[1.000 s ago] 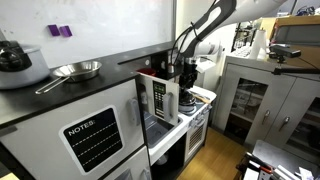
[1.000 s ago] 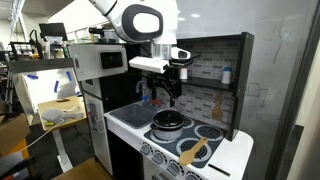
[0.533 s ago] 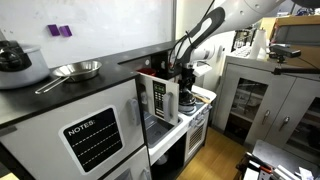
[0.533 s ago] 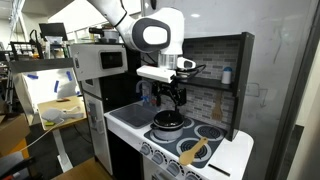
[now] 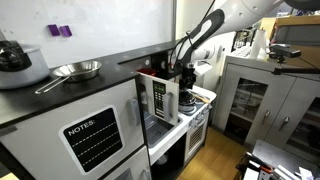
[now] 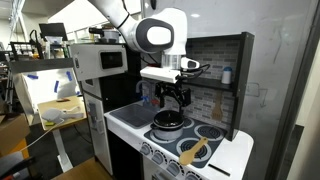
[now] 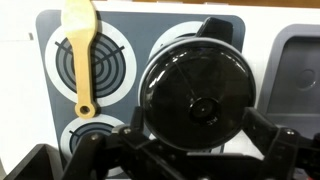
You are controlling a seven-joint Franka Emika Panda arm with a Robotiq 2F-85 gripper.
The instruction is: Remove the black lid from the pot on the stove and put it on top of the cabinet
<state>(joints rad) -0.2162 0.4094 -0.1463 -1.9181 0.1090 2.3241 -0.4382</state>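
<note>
The hand (image 6: 172, 100) is seen hanging just above the black lid (image 6: 168, 119) in an exterior view, fingers pointed down, and no contact with the lid can be made out. In the wrist view the 2 fingers (image 7: 98, 152) are spread wide to either side of the lid, so the hand is read as open with nothing gripped. The black lid is seated on the pot (image 6: 168, 130), knob up, covering it fully; only a thin pale rim of the pot is shown around it in the wrist view. The pot is placed on a front burner ring of the stove (image 6: 130, 118), on its flat white top. A wooden spatula (image 7: 80, 50) is laid across another burner ring, well apart from the lid, and 1 more ring is seen bare below it in the wrist view. The cabinet (image 5: 122, 100) is shown beside the stove in an exterior view, with its NOTES panel (image 5: 92, 136) on the front and a long black counter (image 5: 60, 96) on top. On that counter a large pale-grey pot (image 5: 15, 62) with a dark lid and a shiny long-handled pan (image 5: 76, 70) are set near each other.
</note>
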